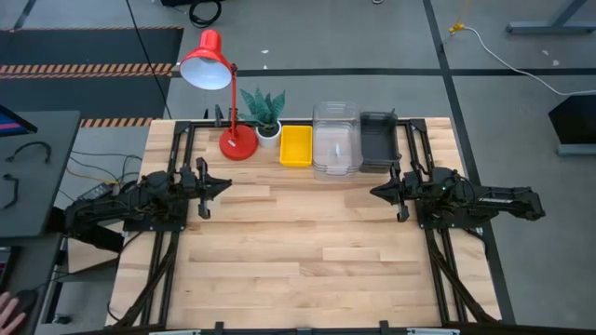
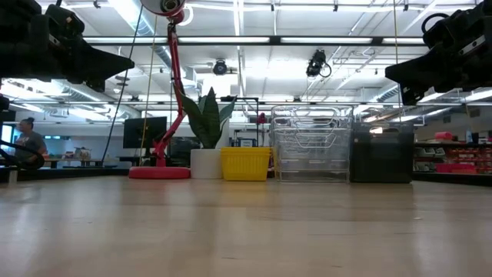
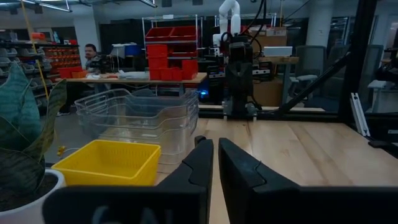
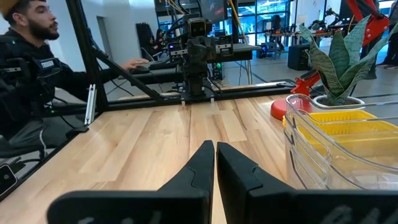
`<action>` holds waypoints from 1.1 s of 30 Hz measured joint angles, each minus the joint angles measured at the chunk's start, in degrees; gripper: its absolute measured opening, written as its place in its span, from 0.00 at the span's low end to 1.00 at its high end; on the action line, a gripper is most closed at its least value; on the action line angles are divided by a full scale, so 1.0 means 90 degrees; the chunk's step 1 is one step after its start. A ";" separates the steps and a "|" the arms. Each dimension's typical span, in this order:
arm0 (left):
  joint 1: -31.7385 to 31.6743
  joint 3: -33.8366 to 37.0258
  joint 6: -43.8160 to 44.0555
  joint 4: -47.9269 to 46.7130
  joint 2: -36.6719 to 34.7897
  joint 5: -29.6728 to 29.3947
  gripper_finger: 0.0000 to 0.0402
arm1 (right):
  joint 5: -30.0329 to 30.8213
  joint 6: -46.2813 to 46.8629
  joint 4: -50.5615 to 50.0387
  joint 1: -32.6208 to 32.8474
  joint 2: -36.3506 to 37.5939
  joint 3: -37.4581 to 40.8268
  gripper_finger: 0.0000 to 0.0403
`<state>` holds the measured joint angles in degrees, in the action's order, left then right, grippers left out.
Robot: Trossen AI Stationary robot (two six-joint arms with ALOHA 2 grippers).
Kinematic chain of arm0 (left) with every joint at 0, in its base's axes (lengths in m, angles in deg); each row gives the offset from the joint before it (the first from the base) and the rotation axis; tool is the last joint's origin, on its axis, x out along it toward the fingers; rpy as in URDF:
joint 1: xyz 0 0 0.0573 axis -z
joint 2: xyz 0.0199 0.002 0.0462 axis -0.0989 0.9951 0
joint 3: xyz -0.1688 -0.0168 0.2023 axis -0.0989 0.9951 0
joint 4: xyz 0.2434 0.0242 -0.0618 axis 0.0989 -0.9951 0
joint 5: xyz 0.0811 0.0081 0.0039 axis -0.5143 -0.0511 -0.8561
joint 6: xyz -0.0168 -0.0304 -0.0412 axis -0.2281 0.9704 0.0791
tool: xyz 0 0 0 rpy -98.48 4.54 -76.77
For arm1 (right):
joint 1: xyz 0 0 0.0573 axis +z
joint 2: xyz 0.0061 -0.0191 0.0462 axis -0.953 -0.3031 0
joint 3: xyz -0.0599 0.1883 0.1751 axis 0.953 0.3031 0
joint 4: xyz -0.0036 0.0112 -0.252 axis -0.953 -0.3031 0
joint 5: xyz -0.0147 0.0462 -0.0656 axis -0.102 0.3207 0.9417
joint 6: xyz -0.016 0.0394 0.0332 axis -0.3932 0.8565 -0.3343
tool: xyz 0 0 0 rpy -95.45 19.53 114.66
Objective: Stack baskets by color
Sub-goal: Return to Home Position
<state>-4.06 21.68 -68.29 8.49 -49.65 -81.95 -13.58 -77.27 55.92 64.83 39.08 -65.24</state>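
The left gripper (image 1: 222, 185) is raised above the wooden table (image 1: 298, 261) at about 9 o'clock from the table's centre in the high view. It holds nothing, and its two dark fingers (image 3: 198, 163) are pressed almost together with only a thin slit between them. They point toward 3 o'clock across bare planks. Along the far edge, from 11 o'clock round to 1 o'clock, a row of things stands side by side. First comes the red desk lamp (image 1: 238, 144), with its shade leaning out past the table toward 11 o'clock. The small potted plant (image 1: 264, 112) is just beside the lamp. Next are the yellow baskets (image 1: 296, 146), low and bright, close to the plant pot at roughly 12 o'clock. The clear baskets (image 1: 336, 140) follow, a taller nested stack whose several rims show one above another in the low view, just beside the yellow ones. The dark grey baskets (image 1: 378, 141) close the row at about 1 o'clock, set against the clear stack. How many grey ones are nested cannot be told. The right gripper (image 1: 377, 192) is raised at about 3 o'clock, close to the row. It is empty, with its fingers (image 4: 200, 163) closed tip to tip, and it points toward 9 o'clock, facing the left one. Beyond the table, a person in dark clothes (image 4: 31, 68) sits at a desk.
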 joint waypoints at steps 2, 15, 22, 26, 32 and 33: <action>0.0000 0.0000 -0.0001 -0.0002 0.0000 0.0001 0.07 | 0.0001 0.0000 0.0000 0.0000 0.0000 0.0000 0.06; 0.0000 0.0000 -0.0002 -0.0002 0.0000 0.0000 0.08 | -0.0001 0.0000 0.0000 0.0000 -0.0001 0.0000 0.06; 0.0002 0.0000 0.0001 -0.0002 0.0000 0.0001 0.09 | -0.0001 0.0000 0.0001 0.0000 -0.0001 0.0000 0.06; 0.0002 0.0000 0.0000 -0.0002 0.0000 0.0002 0.07 | -0.0001 0.0000 -0.0001 -0.0002 -0.0001 0.0000 0.06; 0.0000 0.0000 0.0000 -0.0002 0.0000 0.0000 0.06 | 0.0000 0.0000 0.0000 0.0000 0.0000 0.0000 0.06; 0.0000 0.0000 -0.0002 -0.0002 0.0000 0.0000 0.06 | -0.0001 0.0000 0.0000 -0.0002 -0.0001 0.0000 0.06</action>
<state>-4.06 21.68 -68.31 8.48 -49.65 -81.95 -13.59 -77.27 55.93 64.80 39.07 -65.24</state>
